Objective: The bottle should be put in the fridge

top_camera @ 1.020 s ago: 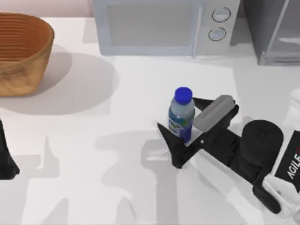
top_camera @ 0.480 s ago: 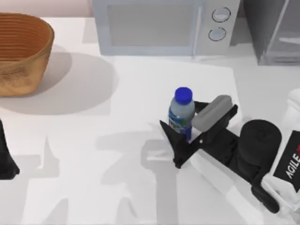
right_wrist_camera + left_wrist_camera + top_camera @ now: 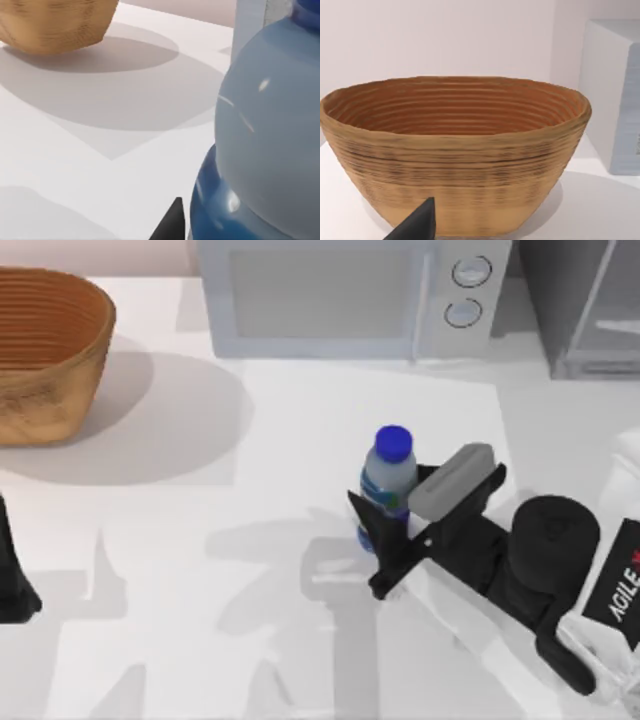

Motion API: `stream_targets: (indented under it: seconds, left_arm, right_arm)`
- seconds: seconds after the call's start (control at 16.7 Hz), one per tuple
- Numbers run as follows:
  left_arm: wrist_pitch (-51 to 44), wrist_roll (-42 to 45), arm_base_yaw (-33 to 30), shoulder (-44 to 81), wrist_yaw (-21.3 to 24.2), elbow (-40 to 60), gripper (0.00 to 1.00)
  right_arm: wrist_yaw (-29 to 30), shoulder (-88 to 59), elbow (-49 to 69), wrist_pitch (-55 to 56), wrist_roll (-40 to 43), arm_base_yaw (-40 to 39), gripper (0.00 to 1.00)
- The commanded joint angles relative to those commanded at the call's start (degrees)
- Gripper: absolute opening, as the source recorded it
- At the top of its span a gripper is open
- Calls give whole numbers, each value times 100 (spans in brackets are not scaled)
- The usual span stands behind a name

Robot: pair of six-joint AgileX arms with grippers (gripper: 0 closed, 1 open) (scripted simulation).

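Observation:
The bottle (image 3: 392, 458), clear with a blue cap and a blue, green and white label, stands upright right of the table's middle. My right gripper (image 3: 388, 502) reaches in from the right, shut on the bottle low on its body, one dark finger at the front and one behind. In the right wrist view the bottle (image 3: 265, 150) looms close, a dark fingertip (image 3: 171, 222) against its blue base. The fridge (image 3: 585, 305), dark grey with a see-through door, is at the back right corner. My left arm (image 3: 12, 575) is parked at the left edge.
A white microwave (image 3: 340, 295) with two round knobs stands at the back centre, left of the fridge. A woven basket (image 3: 45, 355) sits at the back left, and the basket (image 3: 455, 150) faces the left wrist camera.
My right gripper's fingers have drawn in around the bottle until they hold it. The bottle has shifted very slightly. The left arm has not moved.

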State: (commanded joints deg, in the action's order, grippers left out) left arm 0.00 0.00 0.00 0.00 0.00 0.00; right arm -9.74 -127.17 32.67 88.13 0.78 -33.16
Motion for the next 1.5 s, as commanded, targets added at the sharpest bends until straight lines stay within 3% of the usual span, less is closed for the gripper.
stream_targets:
  seconds: [0.66, 1.2, 1.5]
  left_arm:
    - [0, 0, 0, 0, 0, 0, 100]
    - [0, 0, 0, 0, 0, 0, 100]
    - [0, 0, 0, 0, 0, 0, 100]
  right_arm:
    - [-92, 99, -57, -49, 25, 97, 1]
    - [-1831, 1852, -990, -877, 160, 1827, 1]
    - [-1921, 1938, -1054, -936, 206, 1906, 1]
